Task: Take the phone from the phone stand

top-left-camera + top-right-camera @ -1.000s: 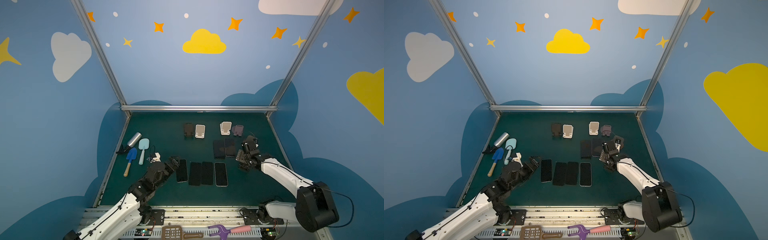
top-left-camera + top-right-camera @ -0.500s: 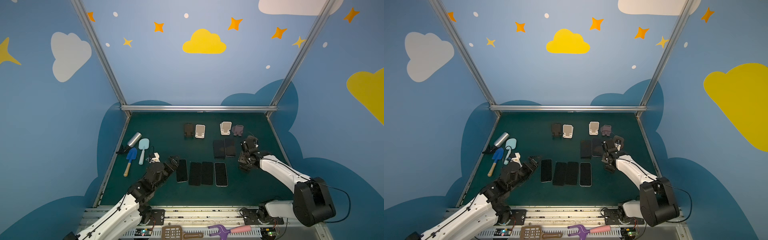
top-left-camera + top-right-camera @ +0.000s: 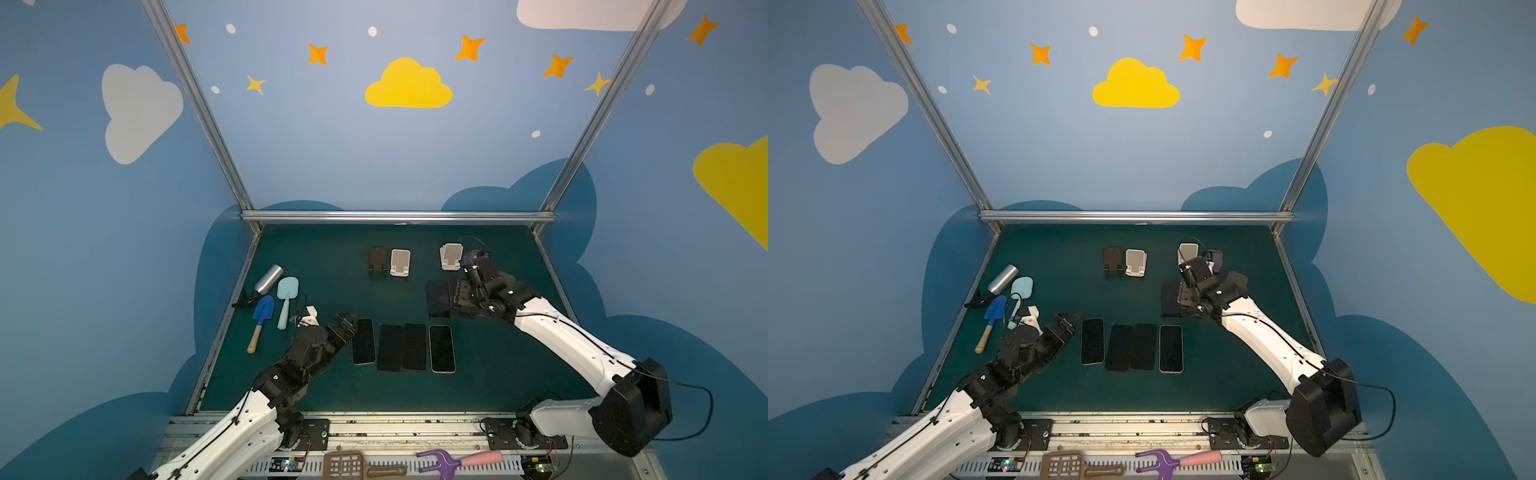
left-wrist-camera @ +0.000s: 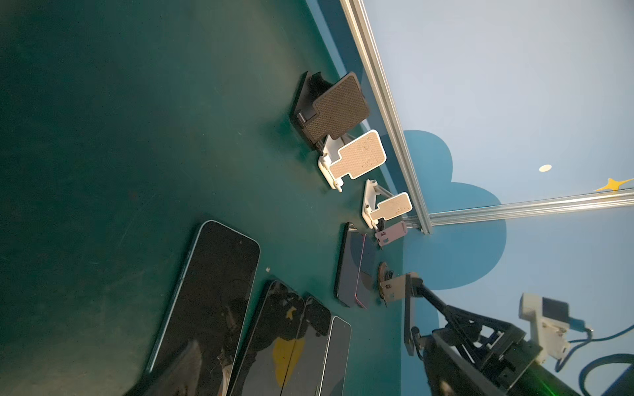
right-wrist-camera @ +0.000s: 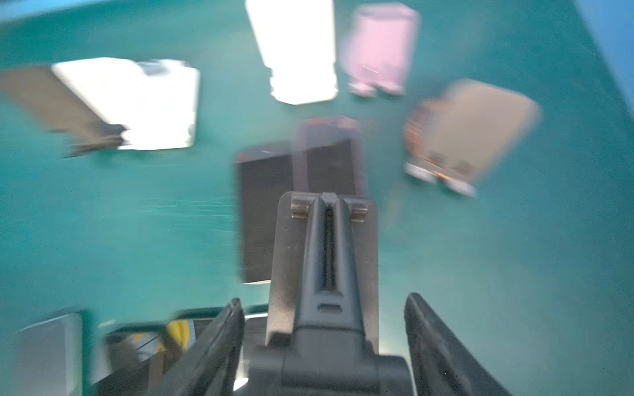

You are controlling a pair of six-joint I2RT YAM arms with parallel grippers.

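A dark green mat (image 3: 498,374) covers the table, enclosed by blue walls painted with clouds and stars.

**Top views.** The right gripper (image 3: 462,300) is at the right rear of the mat, with a grey phone stand (image 3: 1183,294) between its jaws. A dark blue phone (image 3: 437,298) lies flat and screen up, just beside the gripper. Its long axis runs front to back. A row of four phones (image 3: 441,348) lies flat nearer the front, their long axes also running front to back. Which phone the task means cannot be told. The left gripper (image 3: 348,323) is just beside the row's leftmost phone, and its jaw state cannot be told. The rear stands (image 3: 400,262) line the back edge.

**Left wrist view.** The dark blue phone and a neighbouring phone (image 4: 364,274) lie flat, side by side and parallel. The held stand is near their ends.

**Right wrist view.** The background is smeared. The jaws pinch the black base of the phone stand. Its grey plate extends straight out past the fingertips, long axis in line with the fingers, with the strutted back facing the camera. Both phones lie flat on the mat beyond the plate.
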